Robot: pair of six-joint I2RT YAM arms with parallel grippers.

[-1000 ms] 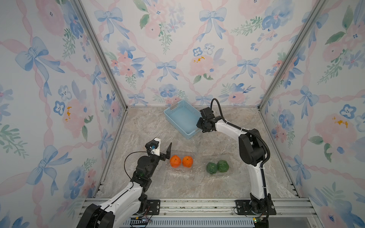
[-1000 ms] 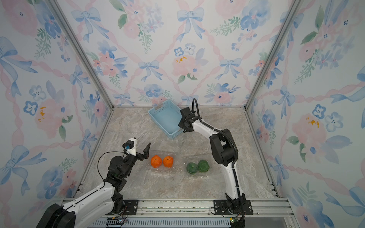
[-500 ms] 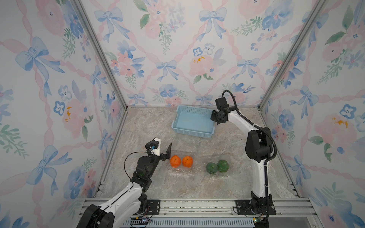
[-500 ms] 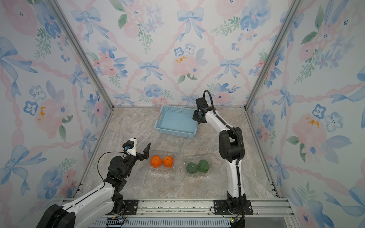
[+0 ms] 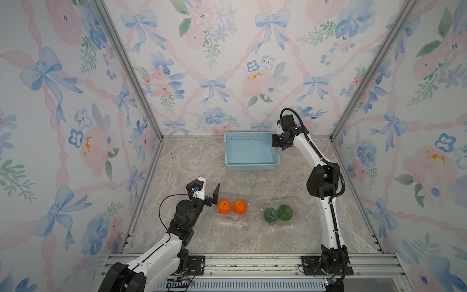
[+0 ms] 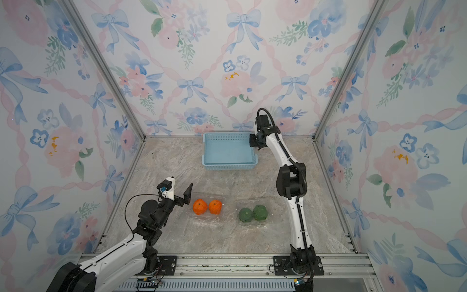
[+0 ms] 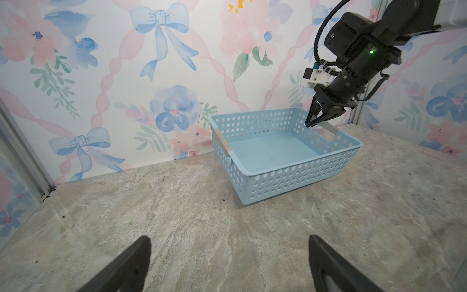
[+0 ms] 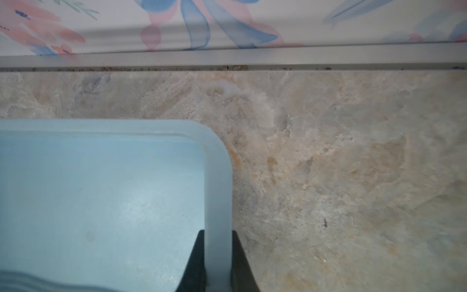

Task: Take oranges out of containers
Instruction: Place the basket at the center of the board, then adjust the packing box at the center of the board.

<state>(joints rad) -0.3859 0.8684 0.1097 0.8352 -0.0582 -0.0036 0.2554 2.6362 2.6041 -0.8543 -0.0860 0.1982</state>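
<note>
Two bright oranges [image 5: 224,206] [image 5: 240,206] sit side by side in a clear container [image 5: 228,219] near the front. Two dark green oranges [image 5: 270,215] [image 5: 285,211] sit in a second clear container [image 5: 280,224] to their right; both pairs show in both top views. My left gripper [image 5: 212,196] [image 7: 228,242] hovers open just left of the orange pair, holding nothing. My right gripper [image 8: 218,235] [image 5: 275,144] is at the back, shut on the right rim of the light-blue basket [image 8: 218,177]. No fruit shows in either wrist view.
The light-blue perforated basket [image 5: 250,165] [image 7: 290,179] stands with nothing in it, close to the back wall and square to it. Flowered walls close in the marble floor [image 5: 197,161] on three sides. A metal rail [image 5: 252,263] runs along the front.
My right gripper has pinched the basket's rim and swung the basket back and right, from a slanted stand mid-floor to square against the back wall. The left arm and fruits have stayed put.
</note>
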